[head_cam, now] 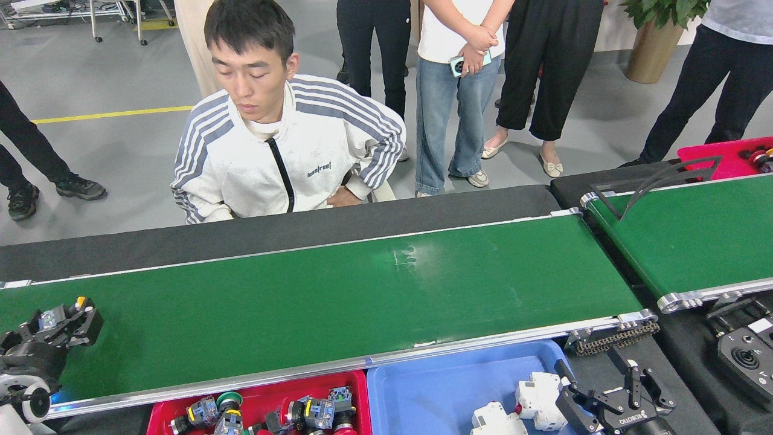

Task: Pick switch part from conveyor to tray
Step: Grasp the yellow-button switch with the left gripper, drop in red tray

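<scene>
The switch part, a grey block with a yellow button, sits between the fingers of my left gripper at the far left end of the conveyor. The gripper is shut on it, just above the green belt. The rest of the belt is bare. The red tray lies below the belt's near rail and holds several switch parts. My right gripper rests low at the bottom right, beside the blue tray, open and holding nothing.
White parts lie in the blue tray. A second green belt with a black V guide stands at the right. A black controller sits at the right edge. A seated person faces the belt's far side, with others standing behind.
</scene>
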